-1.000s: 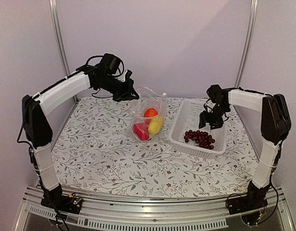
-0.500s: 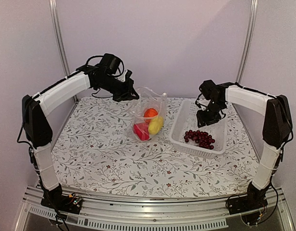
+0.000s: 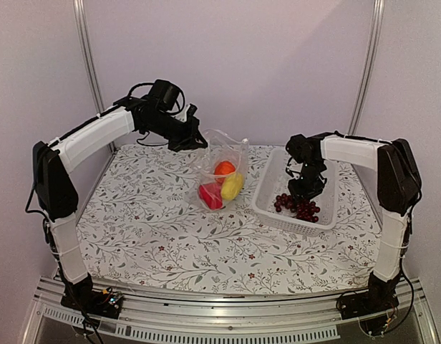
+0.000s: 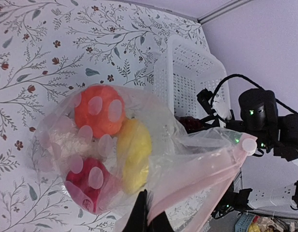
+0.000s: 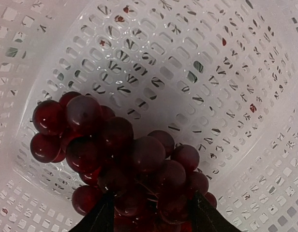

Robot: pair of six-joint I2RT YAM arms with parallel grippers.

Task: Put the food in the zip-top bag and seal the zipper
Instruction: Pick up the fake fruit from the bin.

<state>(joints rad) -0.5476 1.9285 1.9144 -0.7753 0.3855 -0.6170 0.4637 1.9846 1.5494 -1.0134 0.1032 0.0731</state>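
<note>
The left gripper (image 3: 194,140) was clamped shut on the mouth edge of the zip-top bag (image 3: 238,156), which hung open from it at the back of the table (image 3: 149,229). Only the left wrist view showed the pinkish zipper (image 4: 197,181) stretched away from the fingers, and a white lumpy piece (image 4: 62,145) behind the film. The overhead view gave just three foods inside: the red pepper (image 3: 208,195), a yellow piece (image 3: 233,186) and the orange round fruit (image 3: 224,168).

To the right, the right gripper (image 3: 305,188) was down inside the white basket (image 3: 267,190). Its wrist view showed what the overhead one hid: the two dark fingertips stood apart on either side of the grape bunch (image 5: 134,159), close against the grapes. Whether they were pinching it could not be told. The bunch lay on the basket floor, outside the bag.

A second earlier that gripper had hung higher, over the basket; it had since dropped onto the grapes. The left arm and the bag had not moved.

The bag was thin, crinkled, see-through plastic; the grapes were glossy dark-red spheres; the basket was stiff plastic pierced with rows of small slots; the tabletop carried a leafy vine print.
</note>
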